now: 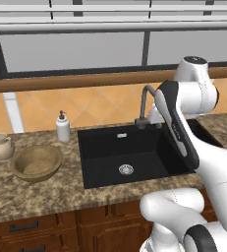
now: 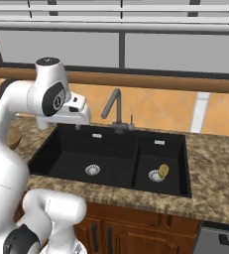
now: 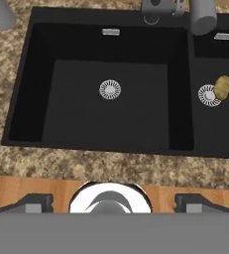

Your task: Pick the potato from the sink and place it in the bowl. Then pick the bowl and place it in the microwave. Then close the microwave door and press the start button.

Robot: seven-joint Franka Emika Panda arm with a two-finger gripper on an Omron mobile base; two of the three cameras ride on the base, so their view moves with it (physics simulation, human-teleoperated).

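Observation:
The potato [image 2: 163,171] is a small yellow-tan oval lying in the sink's smaller right basin, beside its round drain [image 3: 208,95]. In the hand view the potato [image 3: 222,87] sits at the right edge. The black sink [image 1: 129,152] has a dark curved faucet [image 1: 144,106] behind it. The tan wooden bowl [image 1: 36,162] stands empty on the counter left of the sink. My gripper [image 2: 78,126] hangs open high up in front of the large basin, well left of the potato, with its fingertips [image 3: 36,202] wide apart and nothing between them. The microwave and its door are out of view.
A small beige jug [image 1: 1,146] stands left of the bowl, and a white soap dispenser [image 1: 62,127] stands behind it near the wall. Speckled granite counter [image 1: 46,197] surrounds the sink. My arm's white links cover the sink's right side in the left base view.

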